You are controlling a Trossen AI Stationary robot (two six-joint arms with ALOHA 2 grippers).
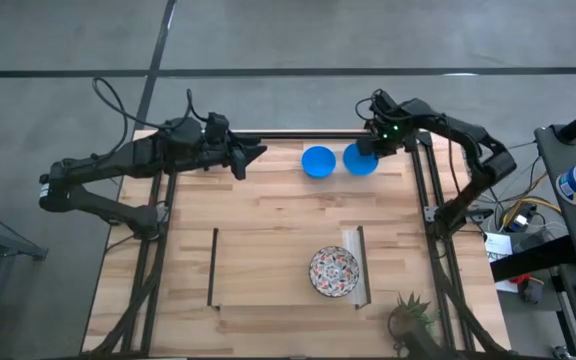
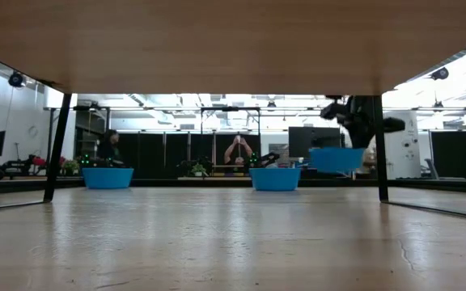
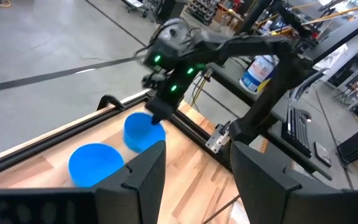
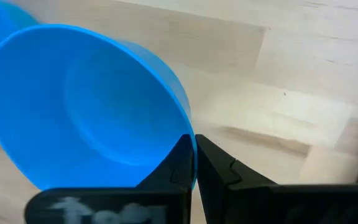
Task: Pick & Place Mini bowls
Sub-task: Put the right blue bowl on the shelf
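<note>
My right gripper (image 1: 373,148) is at the table's far right, shut on a plain blue mini bowl (image 1: 360,161). In the low view that bowl (image 2: 336,159) hangs above the tabletop. A second blue bowl (image 1: 317,161) stands on its base just left of it. The low view shows a third blue bowl (image 2: 108,178) standing on the table. One floral bowl (image 1: 334,271) sits toward the near edge. My left gripper (image 1: 258,155) hovers open at the far left, pointing toward the blue bowls. The other floral bowls are out of view. My right gripper (image 4: 194,140) pinches the blue bowl's rim (image 4: 185,127), one finger inside the wall and one outside. It comes from above and from the far side. The bowl (image 2: 336,159) is lifted clear of the table and hangs below the fingers.
Black legs hold up a low wooden shelf near the front edge, with the floral bowl on top of it. A small green plant (image 1: 413,315) stands at the near right corner. A person (image 2: 237,152) is in the room beyond the table.
</note>
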